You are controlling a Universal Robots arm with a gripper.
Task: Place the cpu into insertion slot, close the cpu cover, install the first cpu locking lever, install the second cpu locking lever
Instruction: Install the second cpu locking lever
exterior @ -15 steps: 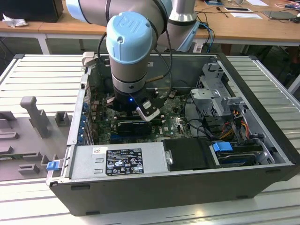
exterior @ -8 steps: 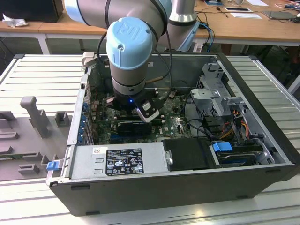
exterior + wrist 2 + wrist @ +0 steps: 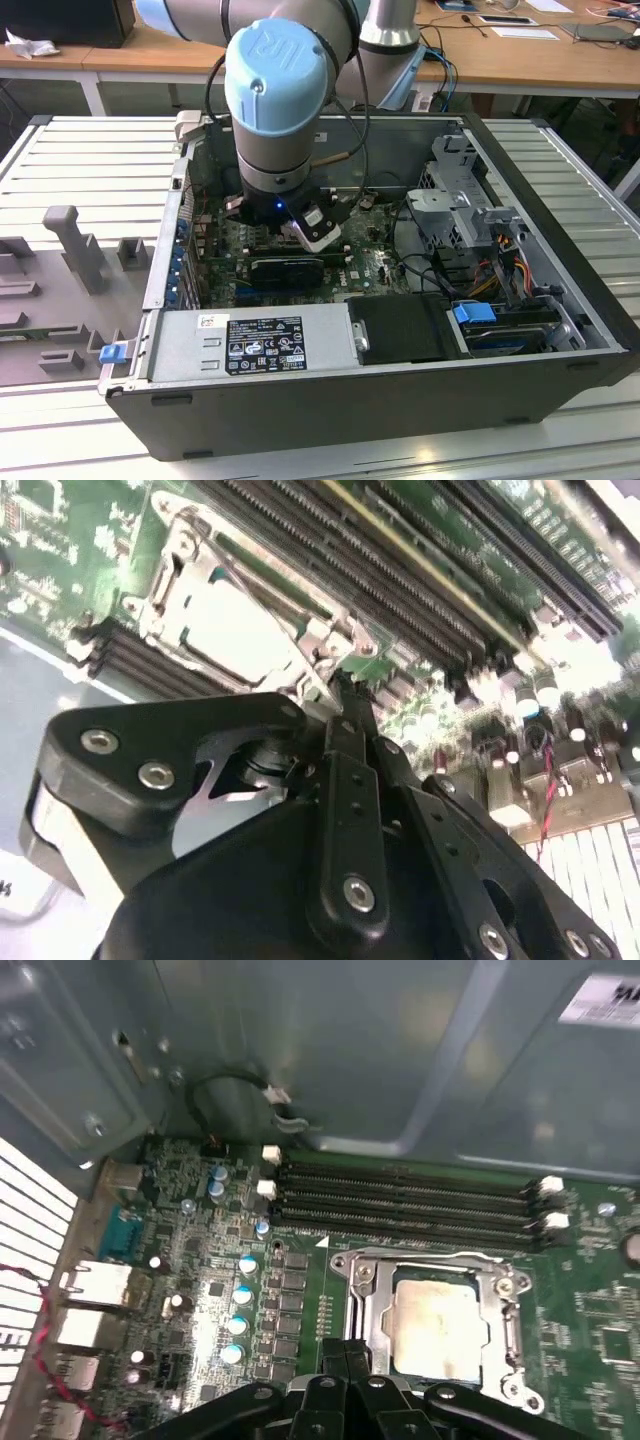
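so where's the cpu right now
The cpu sits in the insertion slot under the closed cpu cover, beside the black memory slots in both wrist views, just ahead of the pincer.

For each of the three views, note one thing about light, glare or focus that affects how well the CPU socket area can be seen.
Exterior view: the arm's wrist shades the motherboard, so the socket area looks dark. Second wrist view: glare whitens the cpu, and the gripper looks soft up close. First wrist view: even light, mild sheen on the cpu under the cpu cover.

Shiny metal cpu cover (image 3: 438, 1265), matt black plastic gripper (image 3: 345, 695)
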